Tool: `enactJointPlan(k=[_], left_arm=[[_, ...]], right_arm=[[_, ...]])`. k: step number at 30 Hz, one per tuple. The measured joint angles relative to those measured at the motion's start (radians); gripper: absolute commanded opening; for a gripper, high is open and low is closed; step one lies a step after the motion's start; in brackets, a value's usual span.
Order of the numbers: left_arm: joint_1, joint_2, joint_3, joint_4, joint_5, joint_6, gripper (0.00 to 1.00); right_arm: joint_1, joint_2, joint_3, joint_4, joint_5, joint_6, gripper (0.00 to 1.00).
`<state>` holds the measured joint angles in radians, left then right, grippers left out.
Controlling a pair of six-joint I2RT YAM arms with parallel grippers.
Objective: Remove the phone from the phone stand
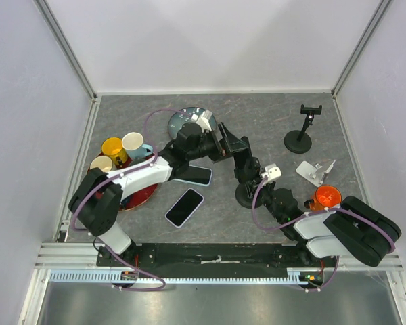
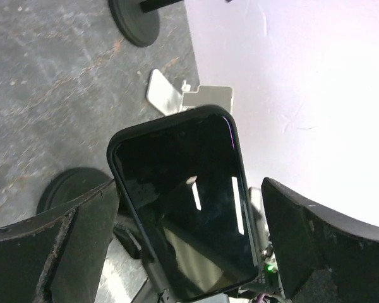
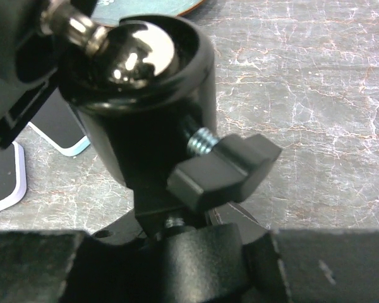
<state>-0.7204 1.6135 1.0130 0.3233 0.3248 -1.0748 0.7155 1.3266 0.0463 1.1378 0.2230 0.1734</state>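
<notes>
A black phone (image 2: 189, 208) with a dark screen sits tilted in the clamp of a black phone stand (image 1: 245, 196) at the table's middle. My left gripper (image 2: 189, 192) is open, one finger on each side of the phone, with small gaps at both edges. In the top view it (image 1: 223, 145) is at the phone (image 1: 235, 145) from the left. My right gripper (image 3: 196, 268) is shut on the stand's lower stem, just under the ball joint (image 3: 136, 57) and its black lock knob (image 3: 224, 170). In the top view this gripper (image 1: 254, 189) is right at the stand's base.
Two more phones lie flat left of the stand, one light blue (image 1: 191, 175) and one white-edged (image 1: 184, 207). Cups (image 1: 122, 145) and a red plate (image 1: 139, 196) are at the left. A second black stand (image 1: 299, 139), a white stand (image 1: 314, 171) and an orange object (image 1: 327, 196) are at the right.
</notes>
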Motion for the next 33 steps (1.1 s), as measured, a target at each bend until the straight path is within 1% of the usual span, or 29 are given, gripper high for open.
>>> enactJointPlan(k=[6, 10, 14, 21, 25, 28, 33], left_arm=[[0.003, 0.052, 0.130, -0.041, 0.043, 0.002, 0.99], [0.003, 0.063, 0.175, -0.088, 0.071, 0.028, 0.99], [-0.014, 0.064, 0.229, -0.222, 0.063, 0.134, 1.00], [-0.084, 0.079, 0.353, -0.455, -0.036, 0.349, 1.00], [-0.112, 0.093, 0.383, -0.525, -0.065, 0.397, 1.00], [-0.124, 0.103, 0.387, -0.554, -0.067, 0.406, 0.99], [-0.130, 0.114, 0.391, -0.555, -0.062, 0.400, 0.95]], right_arm=[[0.008, 0.000, 0.000, -0.003, -0.007, -0.018, 0.00], [0.019, -0.002, 0.000, -0.008, -0.005, -0.031, 0.00], [0.026, -0.003, 0.000, -0.011, -0.003, -0.040, 0.00], [0.036, -0.003, 0.000, -0.017, 0.004, -0.051, 0.00], [0.042, -0.004, 0.000, -0.018, 0.010, -0.057, 0.00], [0.044, -0.006, 0.000, -0.021, 0.013, -0.058, 0.00], [0.048, -0.012, 0.000, -0.030, 0.018, -0.058, 0.00]])
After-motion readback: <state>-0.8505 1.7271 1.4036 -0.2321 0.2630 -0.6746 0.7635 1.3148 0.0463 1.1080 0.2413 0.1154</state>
